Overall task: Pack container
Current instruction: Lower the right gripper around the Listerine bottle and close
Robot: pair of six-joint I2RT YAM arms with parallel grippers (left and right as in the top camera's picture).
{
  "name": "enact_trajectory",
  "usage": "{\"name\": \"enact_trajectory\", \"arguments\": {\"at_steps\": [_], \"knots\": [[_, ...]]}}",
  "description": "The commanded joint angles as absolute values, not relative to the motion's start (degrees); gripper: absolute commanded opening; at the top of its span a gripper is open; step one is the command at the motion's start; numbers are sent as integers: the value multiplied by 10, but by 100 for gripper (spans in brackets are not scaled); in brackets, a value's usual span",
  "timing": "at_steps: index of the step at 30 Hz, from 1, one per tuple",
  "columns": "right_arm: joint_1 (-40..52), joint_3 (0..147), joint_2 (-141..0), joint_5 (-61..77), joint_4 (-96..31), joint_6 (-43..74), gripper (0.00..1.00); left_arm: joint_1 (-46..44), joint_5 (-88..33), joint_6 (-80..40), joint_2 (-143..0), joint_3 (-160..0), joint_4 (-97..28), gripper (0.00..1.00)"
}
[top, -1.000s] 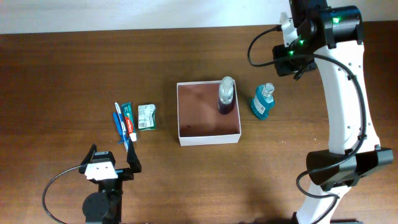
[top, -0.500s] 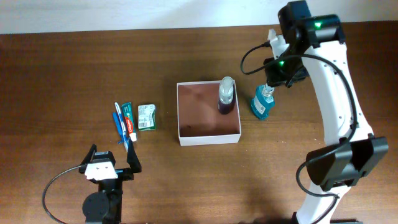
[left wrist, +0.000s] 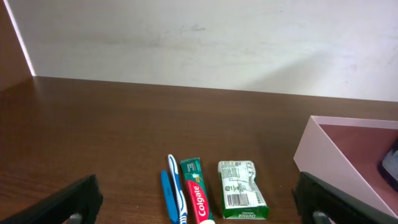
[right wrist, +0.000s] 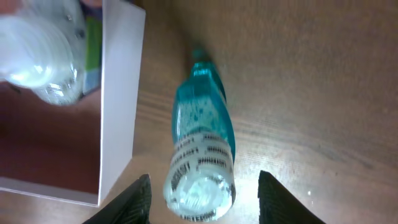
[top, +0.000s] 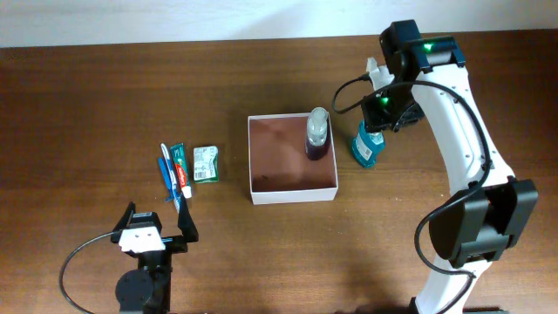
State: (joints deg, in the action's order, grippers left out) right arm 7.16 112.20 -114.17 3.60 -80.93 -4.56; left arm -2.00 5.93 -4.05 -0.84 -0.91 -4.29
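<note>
Container (top: 279, 166) sits mid-frame on the brown surface (top: 105, 96), with a purple bottle (top: 317, 135) standing in its upper right corner. A blue bottle (top: 366, 146) stands just right of it. From above, the right arm (top: 453, 105) hides that bottle's top. Only the right wrist view shows the right pincer (right wrist: 208, 202) open, one finger each side of the cap, not touching. Left pincer (left wrist: 196, 208), lower left, gapes wide before toothbrush (left wrist: 175, 193), toothpaste (left wrist: 196, 196) and packet (left wrist: 241, 190).
</note>
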Motion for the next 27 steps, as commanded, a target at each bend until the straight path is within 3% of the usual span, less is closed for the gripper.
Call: {"name": "enact_trajectory", "arguments": {"at_steps": [1,27], "knots": [[71,1119,-1143,46,-799,-47,48,-17,53,-31,-3,-5,-43,99],[77,1112,-1147,46,-776,-47,45,-17,53,-31,-3,-5,-43,99]]}}
